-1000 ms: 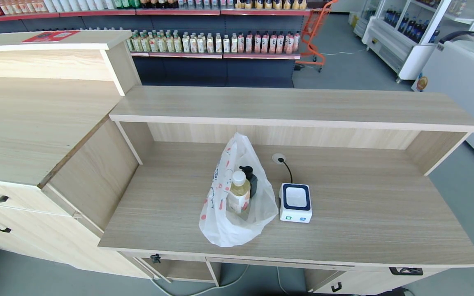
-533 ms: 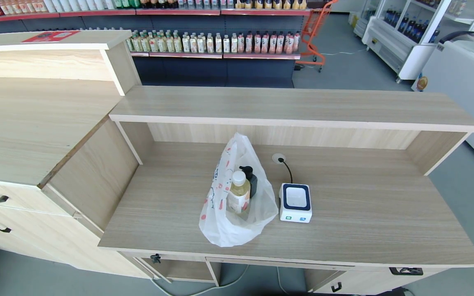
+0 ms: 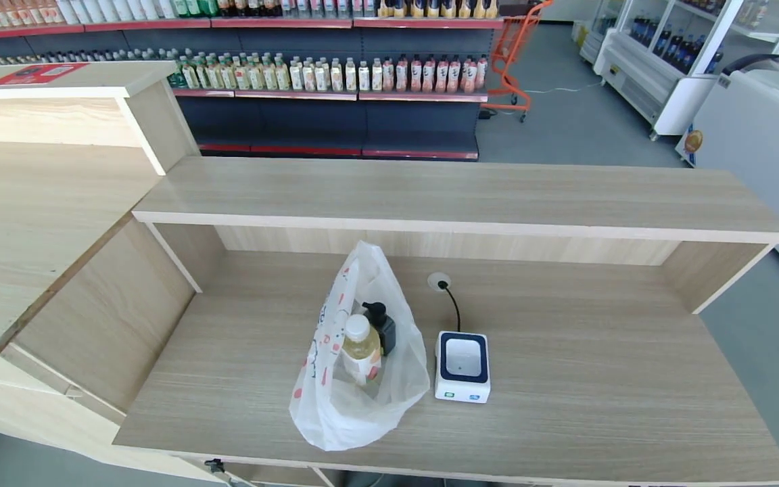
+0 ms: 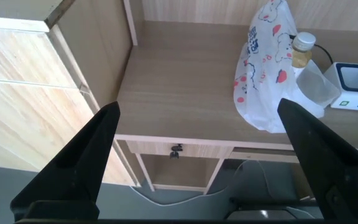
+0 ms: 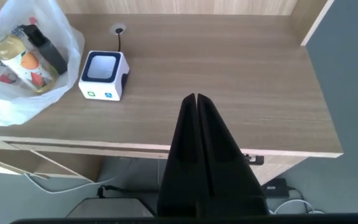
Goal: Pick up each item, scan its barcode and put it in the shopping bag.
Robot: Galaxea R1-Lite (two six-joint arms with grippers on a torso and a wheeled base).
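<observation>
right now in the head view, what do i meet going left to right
side counter → shopping bag → scanner → chest freezer

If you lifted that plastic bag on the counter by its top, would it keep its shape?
Probably not: the bag is thin, see-through film, sagging around its load. It would likely hang bottom-heavy, since a yellow drink bottle and a dark pump bottle stand inside. Pushed sideways, it might crumple and the bottles tip.
</observation>
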